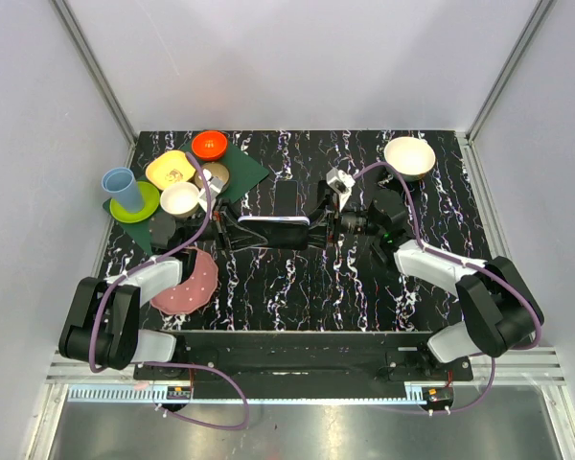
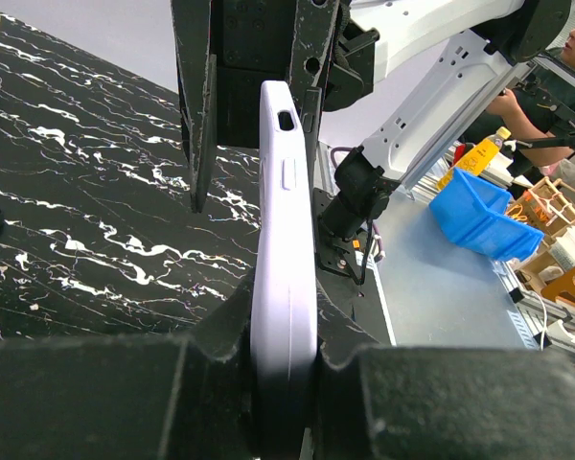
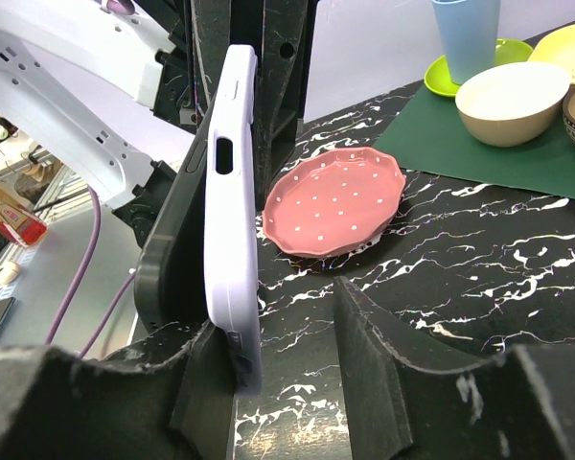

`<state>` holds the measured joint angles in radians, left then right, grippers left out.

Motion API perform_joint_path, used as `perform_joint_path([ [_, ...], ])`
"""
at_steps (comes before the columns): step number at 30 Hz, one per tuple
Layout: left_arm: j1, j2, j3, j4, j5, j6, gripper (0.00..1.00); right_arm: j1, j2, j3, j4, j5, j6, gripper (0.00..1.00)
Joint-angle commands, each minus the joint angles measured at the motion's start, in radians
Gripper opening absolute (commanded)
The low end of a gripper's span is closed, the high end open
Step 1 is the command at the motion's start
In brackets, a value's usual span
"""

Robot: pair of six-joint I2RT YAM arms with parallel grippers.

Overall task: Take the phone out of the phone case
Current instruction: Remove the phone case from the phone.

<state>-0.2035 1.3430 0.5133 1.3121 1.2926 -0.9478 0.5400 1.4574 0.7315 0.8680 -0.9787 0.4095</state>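
A lilac phone case [image 1: 273, 234] hangs edge-on above the table middle between both grippers. My left gripper [image 1: 234, 233] is shut on its left end; in the left wrist view the case [image 2: 286, 220] is pinched between both fingers of that gripper [image 2: 284, 331]. My right gripper [image 1: 318, 228] is at the case's other end and open. In the right wrist view the case [image 3: 232, 201] rests against the left finger [image 3: 203, 374] of the right gripper [image 3: 283, 316], with a wide gap to the other finger. The dark phone [image 3: 163, 264] shows on the case's open side, its near corner standing off the rim.
A pink dotted plate [image 1: 187, 283] lies near the left arm. Cup, bowls and plates [image 1: 177, 177] crowd the back left on a green mat. A tan bowl [image 1: 409, 156] is at the back right. A flat black object [image 1: 286, 196] lies behind the case.
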Motion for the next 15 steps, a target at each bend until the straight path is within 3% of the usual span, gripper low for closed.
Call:
perform_joint_path([
  [1,0.010,0.021,0.034,0.204,-0.234,0.037,0.00,0.087,-0.003,0.009,0.094,-0.074,0.022,0.48],
  [15,-0.002,0.025,0.039,0.165,-0.237,0.061,0.00,0.113,0.021,0.009,0.135,-0.084,0.051,0.45],
])
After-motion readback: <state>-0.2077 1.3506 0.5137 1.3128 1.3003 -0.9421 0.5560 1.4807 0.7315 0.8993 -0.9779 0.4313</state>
